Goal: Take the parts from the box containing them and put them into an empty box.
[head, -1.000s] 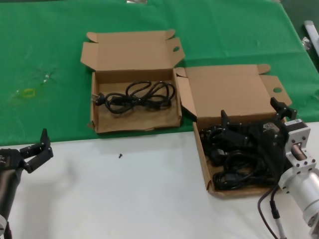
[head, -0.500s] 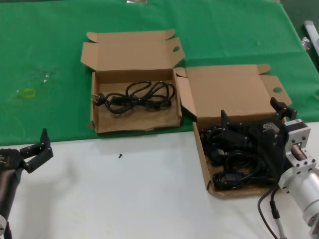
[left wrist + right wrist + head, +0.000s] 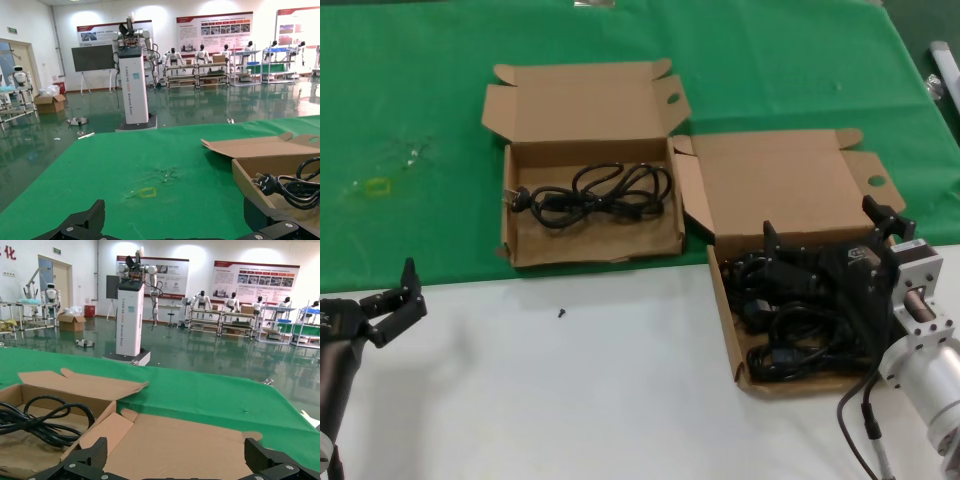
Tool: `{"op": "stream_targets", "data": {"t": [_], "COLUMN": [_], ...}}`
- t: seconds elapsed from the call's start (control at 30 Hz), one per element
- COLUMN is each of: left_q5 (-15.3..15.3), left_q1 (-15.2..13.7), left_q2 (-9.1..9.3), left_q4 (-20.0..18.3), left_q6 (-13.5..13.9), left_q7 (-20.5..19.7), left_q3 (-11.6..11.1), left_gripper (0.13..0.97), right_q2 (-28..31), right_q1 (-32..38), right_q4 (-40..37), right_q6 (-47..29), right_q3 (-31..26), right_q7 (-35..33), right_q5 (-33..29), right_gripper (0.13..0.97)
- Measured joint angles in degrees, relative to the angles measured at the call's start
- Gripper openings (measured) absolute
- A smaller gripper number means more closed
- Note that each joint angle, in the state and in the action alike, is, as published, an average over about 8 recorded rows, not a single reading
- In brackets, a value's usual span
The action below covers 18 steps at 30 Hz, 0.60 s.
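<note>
The box with the wavy front wall (image 3: 590, 250) stands at the back left on the green cloth and holds one black coiled cord (image 3: 595, 192). The box with the straight front wall (image 3: 730, 330) stands at the right and holds several black cords (image 3: 790, 345). My right gripper (image 3: 825, 230) hangs open over those cords, holding nothing; its body hides some of them. My left gripper (image 3: 395, 300) is open and empty over the white table at the lower left. The left wrist view shows the left gripper (image 3: 175, 220) and the single cord (image 3: 287, 187). The right wrist view shows the right gripper (image 3: 177, 455) over the lid (image 3: 185, 440).
A small black screw (image 3: 561, 313) lies on the white table (image 3: 570, 400) in front of the left box. A yellow mark (image 3: 377, 186) is on the green cloth (image 3: 770, 60). The right arm's cable (image 3: 860, 420) trails at the lower right.
</note>
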Motion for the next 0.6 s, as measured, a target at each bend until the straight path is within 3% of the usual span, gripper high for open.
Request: {"op": "stream_targets", "data": {"t": [0.6], "left_q5": [0.00], "left_q1": [0.00], "left_q2": [0.00], "left_q4": [0.00], "left_q6": [0.00], "left_q7": [0.00], "left_q3": [0.00], "left_gripper": [0.966], "right_q2": [0.00], "right_q1": [0.00], "right_q4": [0.00], "right_q6": [0.00], "right_q3": [0.00], "right_q7": [0.00], "right_q5": [0.00], "right_gripper": [0.966]}}
